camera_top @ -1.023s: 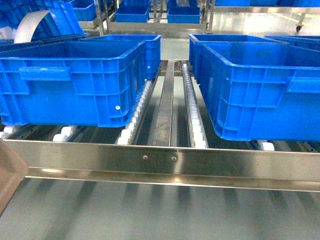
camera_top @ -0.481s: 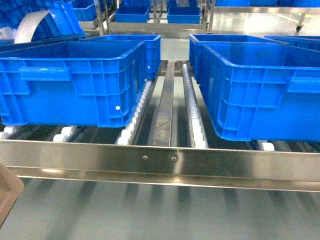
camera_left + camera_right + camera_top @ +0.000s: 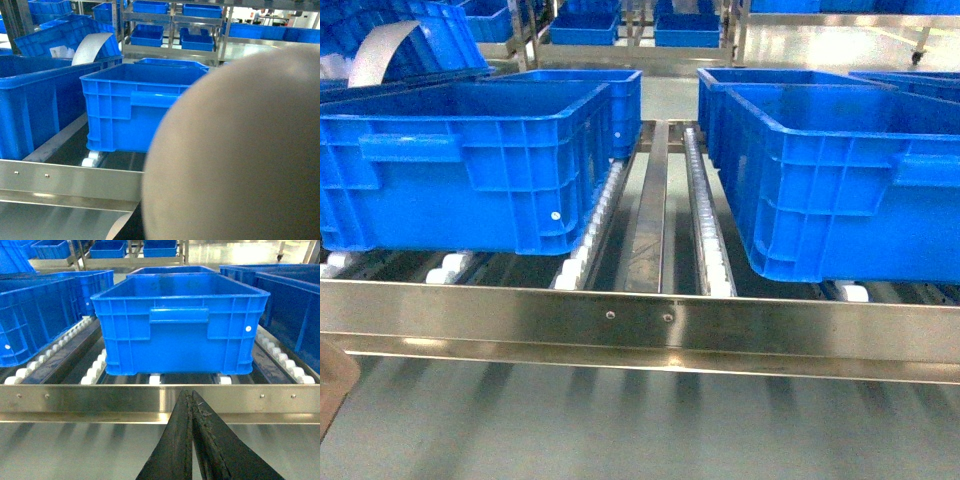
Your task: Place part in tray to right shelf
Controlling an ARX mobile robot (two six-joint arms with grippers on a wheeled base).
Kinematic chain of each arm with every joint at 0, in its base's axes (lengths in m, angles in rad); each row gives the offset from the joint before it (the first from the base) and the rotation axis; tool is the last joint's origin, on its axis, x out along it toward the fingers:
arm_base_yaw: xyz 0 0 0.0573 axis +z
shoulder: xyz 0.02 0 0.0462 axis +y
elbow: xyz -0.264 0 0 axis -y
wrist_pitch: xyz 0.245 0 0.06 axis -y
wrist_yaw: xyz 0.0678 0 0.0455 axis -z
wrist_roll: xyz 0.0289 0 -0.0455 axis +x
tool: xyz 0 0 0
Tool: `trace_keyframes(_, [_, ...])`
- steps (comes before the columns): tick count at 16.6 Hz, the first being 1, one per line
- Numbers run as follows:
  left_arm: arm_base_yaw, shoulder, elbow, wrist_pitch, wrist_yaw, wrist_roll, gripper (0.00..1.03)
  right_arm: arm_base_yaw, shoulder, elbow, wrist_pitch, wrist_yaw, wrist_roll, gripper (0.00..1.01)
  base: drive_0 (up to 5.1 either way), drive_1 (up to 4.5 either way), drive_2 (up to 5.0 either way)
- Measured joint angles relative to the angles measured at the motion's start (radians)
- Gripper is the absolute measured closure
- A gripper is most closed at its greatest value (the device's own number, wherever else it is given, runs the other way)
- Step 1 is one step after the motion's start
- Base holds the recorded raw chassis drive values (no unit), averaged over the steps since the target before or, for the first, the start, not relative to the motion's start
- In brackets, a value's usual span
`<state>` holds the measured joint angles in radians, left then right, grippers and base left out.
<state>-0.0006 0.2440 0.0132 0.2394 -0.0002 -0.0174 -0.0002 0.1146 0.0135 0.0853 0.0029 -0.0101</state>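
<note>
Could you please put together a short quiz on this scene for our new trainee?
1. Count: in the head view, how many large blue crates stand right behind the shelf's front rail?
2. True or false: the right pincer is shut with nothing held in it.
3. Pick one: where in the head view does the beige tray show?
A) at the bottom left corner, below the front rail
B) inside one of the crates
C) lying across the white rollers

Key: 1 two; 2 true; 3 A
</note>
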Motion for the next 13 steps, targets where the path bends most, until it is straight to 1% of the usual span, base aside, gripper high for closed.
trace_keyframes(1, [0.0,-0.018,0.0,-0.02,-0.004,0.0,0.9,0.0,-0.087,0.0,-0.096,-0.002,0.0,0.99,0.0,0.0,0.0])
trace_keyframes(2, [0.0,-0.035,0.0,-0.037,0.0,-0.001,0.9,0.0,-0.111,0.004,-0.07,-0.003,0.0,0.99,0.0,0.0,0.0])
trace_keyframes(3, [0.0,-0.052,0.0,-0.054,-0.001,0.0,0.9,0.0,-0.11,0.0,-0.096,-0.003,0.0,0.99,0.0,0.0,0.0])
trace_keyframes(4, [0.0,-0.063,0.0,-0.063,0.001,0.0,0.9,0.0,-0.11,0.0,-0.089,-0.003,0.0,0.99,0.0,0.0,0.0])
trace_keyframes(5, [0.0,-0.09,0.0,-0.103,0.0,0.0,0.9,0.0,-0.11,0.0,-0.087,-0.003,0.0,0.99,0.0,0.0,0.0])
trace_keyframes(6, [0.0,-0.185,0.0,-0.237,0.001,0.0,0.9,0.0,-0.11,0.0,-0.091,-0.002,0.0,0.99,0.0,0.0,0.0])
trace_keyframes(7, [0.0,-0.233,0.0,-0.247,0.0,0.0,0.9,0.0,-0.11,0.0,-0.089,-0.003,0.0,0.99,0.0,0.0,0.0])
trace_keyframes(8, [0.0,-0.233,0.002,-0.229,-0.002,0.0,0.9,0.0,-0.11,0.0,-0.088,-0.003,0.0,0.99,0.0,0.0,0.0])
trace_keyframes(9, [0.0,-0.233,0.001,-0.257,0.0,-0.001,0.9,0.0,-0.11,0.0,-0.09,-0.003,0.0,0.99,0.0,0.0,0.0])
trace_keyframes(11, [0.0,-0.234,0.001,-0.241,-0.001,0.0,0.9,0.0,-0.11,0.0,-0.089,-0.003,0.0,0.99,0.0,0.0,0.0])
trace_keyframes(13, [0.0,-0.234,0.001,-0.25,0.0,0.0,0.9,0.0,-0.11,0.0,-0.089,-0.003,0.0,0.98,0.0,0.0,0.0])
